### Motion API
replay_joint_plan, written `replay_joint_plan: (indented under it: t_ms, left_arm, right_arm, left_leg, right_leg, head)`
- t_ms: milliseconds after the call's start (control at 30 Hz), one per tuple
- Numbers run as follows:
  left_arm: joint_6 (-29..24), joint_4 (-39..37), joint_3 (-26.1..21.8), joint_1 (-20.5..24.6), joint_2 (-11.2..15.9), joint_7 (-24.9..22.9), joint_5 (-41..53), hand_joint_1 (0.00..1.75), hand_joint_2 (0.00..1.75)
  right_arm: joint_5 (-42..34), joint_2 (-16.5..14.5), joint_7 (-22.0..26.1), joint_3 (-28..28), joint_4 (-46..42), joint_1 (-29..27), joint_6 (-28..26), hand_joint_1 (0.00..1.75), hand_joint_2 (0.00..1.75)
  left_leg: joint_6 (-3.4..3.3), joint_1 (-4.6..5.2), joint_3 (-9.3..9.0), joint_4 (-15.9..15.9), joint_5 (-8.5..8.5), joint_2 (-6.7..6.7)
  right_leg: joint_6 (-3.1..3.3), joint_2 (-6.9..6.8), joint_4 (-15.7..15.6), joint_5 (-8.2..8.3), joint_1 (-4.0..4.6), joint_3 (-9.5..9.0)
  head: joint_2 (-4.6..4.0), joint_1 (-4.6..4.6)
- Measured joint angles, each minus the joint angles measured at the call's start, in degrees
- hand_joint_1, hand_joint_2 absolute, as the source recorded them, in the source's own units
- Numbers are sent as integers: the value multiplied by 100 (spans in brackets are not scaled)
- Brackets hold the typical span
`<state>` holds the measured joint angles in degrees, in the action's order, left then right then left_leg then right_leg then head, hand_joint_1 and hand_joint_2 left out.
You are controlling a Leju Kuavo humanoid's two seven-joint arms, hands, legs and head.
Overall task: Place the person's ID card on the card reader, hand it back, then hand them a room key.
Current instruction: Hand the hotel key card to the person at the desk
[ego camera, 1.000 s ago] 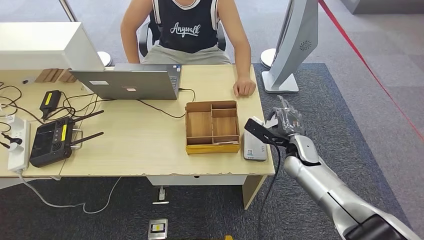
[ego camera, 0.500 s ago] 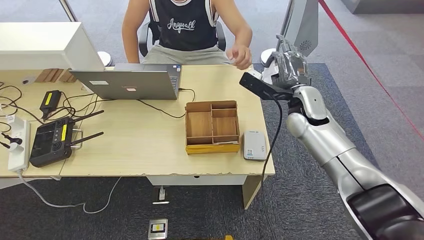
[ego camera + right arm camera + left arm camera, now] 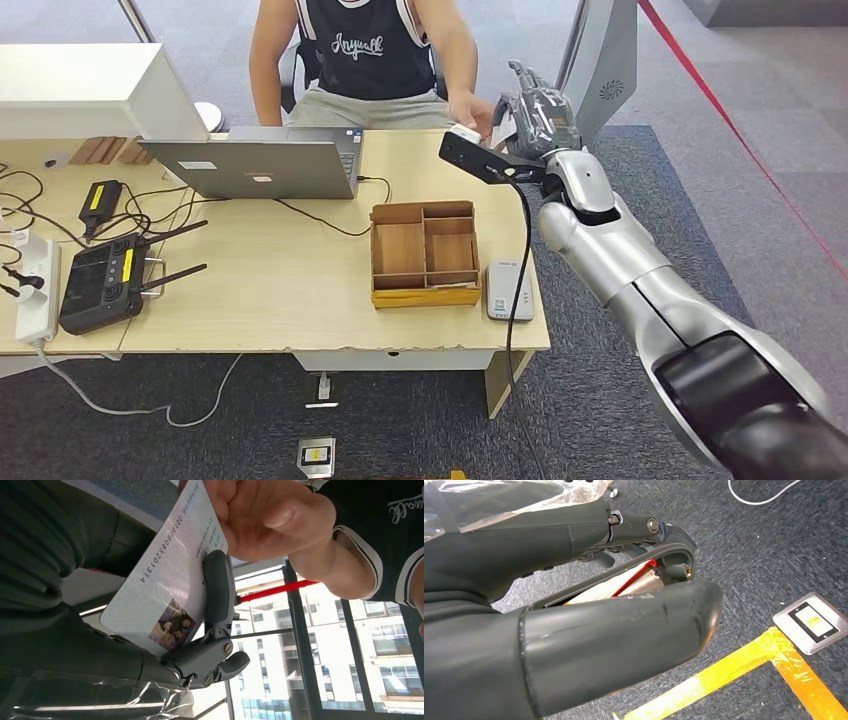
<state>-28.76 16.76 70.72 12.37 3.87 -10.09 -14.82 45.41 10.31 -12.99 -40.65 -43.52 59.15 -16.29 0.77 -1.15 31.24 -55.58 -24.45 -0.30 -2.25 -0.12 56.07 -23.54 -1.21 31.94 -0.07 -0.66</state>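
My right hand [image 3: 535, 115] is raised over the desk's far right corner and holds the white ID card [image 3: 463, 132] out to the seated person. In the right wrist view the ID card [image 3: 170, 585], printed with a photo and a number, lies between my thumb and a dark finger [image 3: 218, 590]. The person's hand [image 3: 260, 515] pinches its other end. The grey card reader [image 3: 510, 290] lies bare on the desk's near right. My left hand [image 3: 574, 630] hangs over the floor and grips a flat pale card with a red edge [image 3: 624, 582].
A wooden compartment box [image 3: 424, 253] stands beside the reader. A laptop [image 3: 255, 165], a black controller [image 3: 100, 285], cables and a power strip [image 3: 35, 290] cover the desk's left half. A grey stand [image 3: 590, 80] rises behind my right hand.
My right arm has swung up from beside the card reader to the desk's far corner with the card. The person's hand has lifted off the desk and taken hold of the card.
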Motion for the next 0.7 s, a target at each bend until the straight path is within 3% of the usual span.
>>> replay_joint_plan:
  t_ms: [200,267,333,400,700]
  left_arm:
    - [0,0,7,17,0,1,36,0,0]
    - [1,0,7,24,0,1,43,0,0]
    - [14,-1,7,32,0,-3,48,0,0]
    - [34,-2,7,38,1,-10,56,0,0]
    - [46,-2,7,42,2,-19,114,0,0]
  right_arm:
    - [-2,-283,2,-58,497,198,-9,173,175]
    - [-11,-353,14,-69,654,251,-13,130,175]
    - [-26,-410,40,-81,790,283,-15,44,175]
    - [-43,-459,72,-96,912,298,-30,0,175]
    - [-83,-605,119,-133,1307,314,-216,0,175]
  left_leg:
    - [0,-1,1,0,0,0]
    - [0,0,1,0,0,0]
    - [0,0,0,0,0,1]
    - [0,0,0,-1,0,1]
    - [0,0,-1,-1,1,1]
  right_leg:
    - [0,0,0,0,1,1]
    - [0,0,-1,0,0,1]
    - [0,0,-1,0,0,1]
    - [1,0,-1,1,0,1]
    - [2,0,0,1,1,1]
  head:
    - [0,0]
    - [0,-1]
    - [0,-1]
    - [0,0]
    - [0,0]
